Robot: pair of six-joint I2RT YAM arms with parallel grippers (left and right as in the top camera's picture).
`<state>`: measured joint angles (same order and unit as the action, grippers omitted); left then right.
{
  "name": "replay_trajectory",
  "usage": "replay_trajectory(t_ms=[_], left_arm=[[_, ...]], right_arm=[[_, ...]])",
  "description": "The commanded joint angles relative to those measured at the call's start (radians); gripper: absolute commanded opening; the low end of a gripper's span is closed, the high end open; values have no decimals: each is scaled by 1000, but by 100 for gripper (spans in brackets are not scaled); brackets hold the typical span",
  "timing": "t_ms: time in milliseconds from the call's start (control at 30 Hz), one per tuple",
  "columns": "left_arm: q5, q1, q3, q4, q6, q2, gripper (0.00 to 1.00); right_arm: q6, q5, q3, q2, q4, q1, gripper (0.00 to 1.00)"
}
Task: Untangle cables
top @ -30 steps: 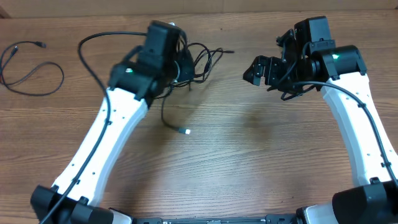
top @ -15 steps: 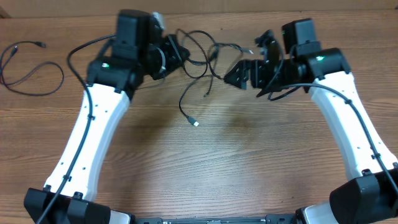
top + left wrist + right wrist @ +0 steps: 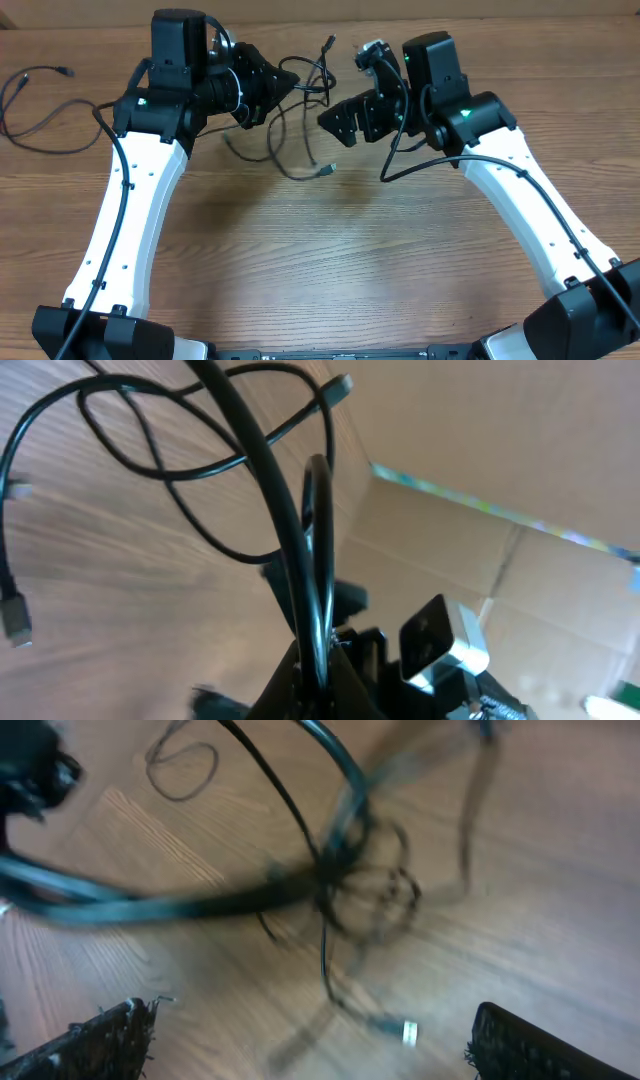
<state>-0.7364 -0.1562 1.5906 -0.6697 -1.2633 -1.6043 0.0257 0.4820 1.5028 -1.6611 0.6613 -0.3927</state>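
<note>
Black cords (image 3: 303,88) are held bunched and lifted above the wooden worktop (image 3: 330,260) at its far middle, between the two arms. The task is judged partly done. One cable (image 3: 40,72) is laid out alone at the far left, well apart from the rest. A knot (image 3: 345,890) in the lifted bundle is left to be worked loose, and a plug (image 3: 327,170) is seen dangling below it.

The left fingers (image 3: 272,84) are clenched on the bundle, with the cords pinched at their tips. The left arm is stretched to the far side and turned to point right. The right fingers (image 3: 340,118) are spread wide and nothing is grasped. They are aimed left, just beside the tangle. In the blurred right wrist view the knot appears to be lined up between them, though contact cannot be told.
</note>
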Motion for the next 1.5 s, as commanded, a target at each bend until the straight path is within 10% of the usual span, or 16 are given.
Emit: replay_trajectory(t_ms=[0, 133, 400, 500, 967, 1467], left_arm=[[-131, 0, 12, 37, -87, 10, 4], [-178, 0, 11, 71, -87, 10, 4], [-247, 8, 12, 167, -99, 10, 4], [-201, 50, 12, 215, -63, 10, 4], [-39, 163, 11, 133, 333, 10, 4], [246, 162, 11, -19, 377, 9, 4]], right_arm=[[40, -58, -5, -27, -45, -21, 97], [39, -97, -5, -56, -98, -20, 92], [39, -101, -5, -104, -153, -20, 20], [27, -100, -4, -100, -101, -16, 7], [-23, -96, -3, 42, 64, 42, 4], [-26, -58, -3, 346, 150, 249, 4]])
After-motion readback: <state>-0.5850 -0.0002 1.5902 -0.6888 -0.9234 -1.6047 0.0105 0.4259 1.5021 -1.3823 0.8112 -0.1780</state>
